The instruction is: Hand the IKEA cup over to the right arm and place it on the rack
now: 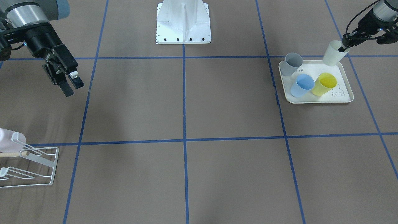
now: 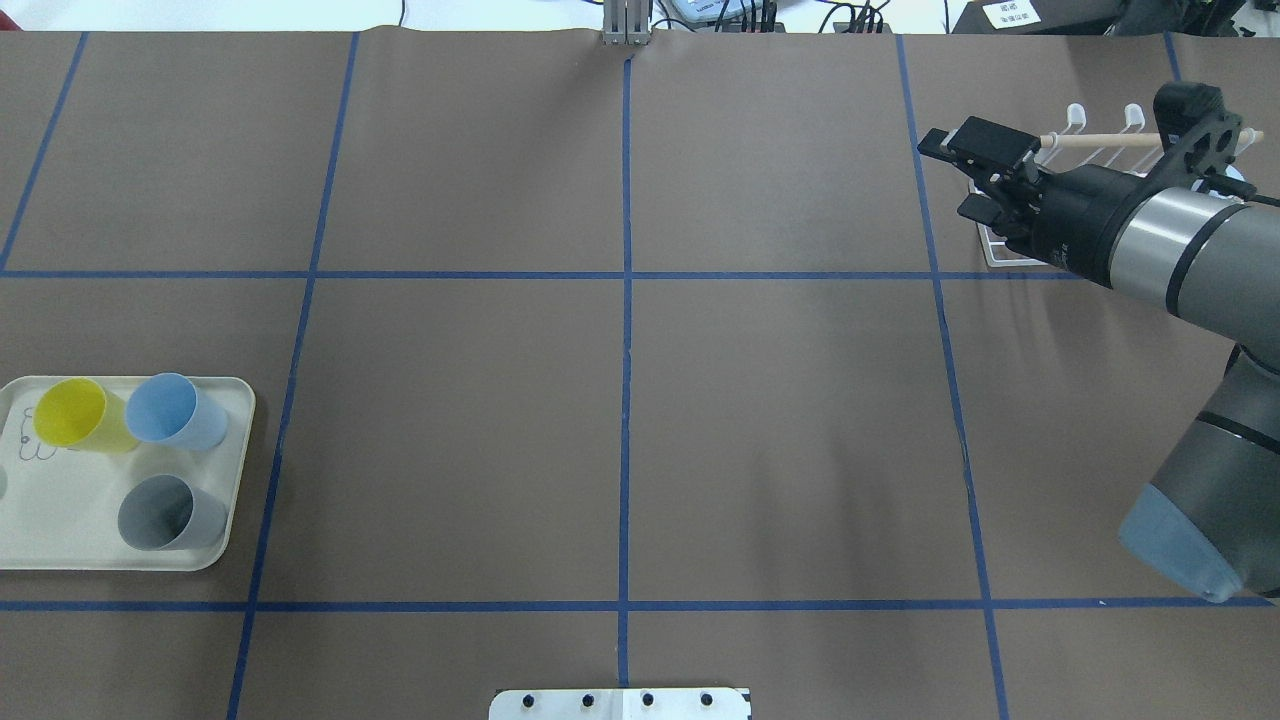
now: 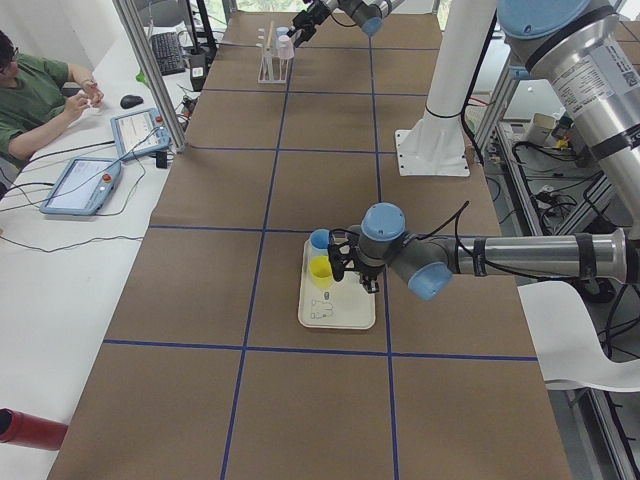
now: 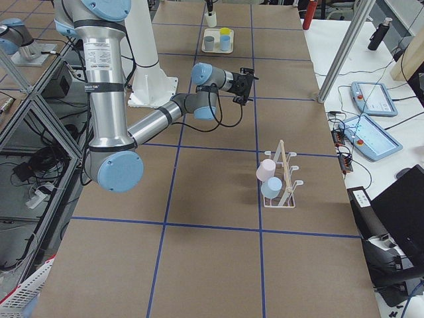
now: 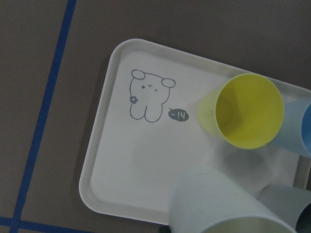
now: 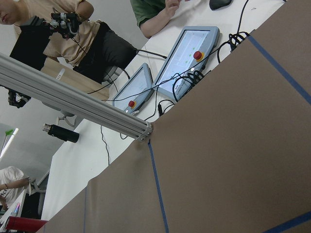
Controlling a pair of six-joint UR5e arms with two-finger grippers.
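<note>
Taken across the front-facing view: at the left edge the rack [image 1: 55,166] sits half out of frame, near the table's corner on the operators' side; above it in the view the right gripper [image 1: 74,88] hangs over bare table [image 1: 186,102] with its jaws apart and nothing between them, apart from the rack; the whole middle span of brown table, crossed only by blue tape lines [image 1: 184,140], lies open from there to the tray [image 1: 311,100], with only the white robot base [image 1: 183,23] at the far middle edge; the tray lies close to the right edge.

Containers, same order: the rack carries a pink cup [image 1: 11,138] on a prong by its wooden dowel [image 1: 14,154], and the right-side view shows a pale blue cup [image 4: 270,187] hung below it; the tray holds a grey cup [image 1: 293,63], a blue cup [image 1: 301,85] and a yellow cup [image 1: 324,84], all mouth up and empty, blue and yellow touching; the white IKEA cup [image 1: 333,54] hangs tilted in the air above the tray, and the left gripper [image 1: 344,46] is clamped on its rim, one finger inside.
</note>
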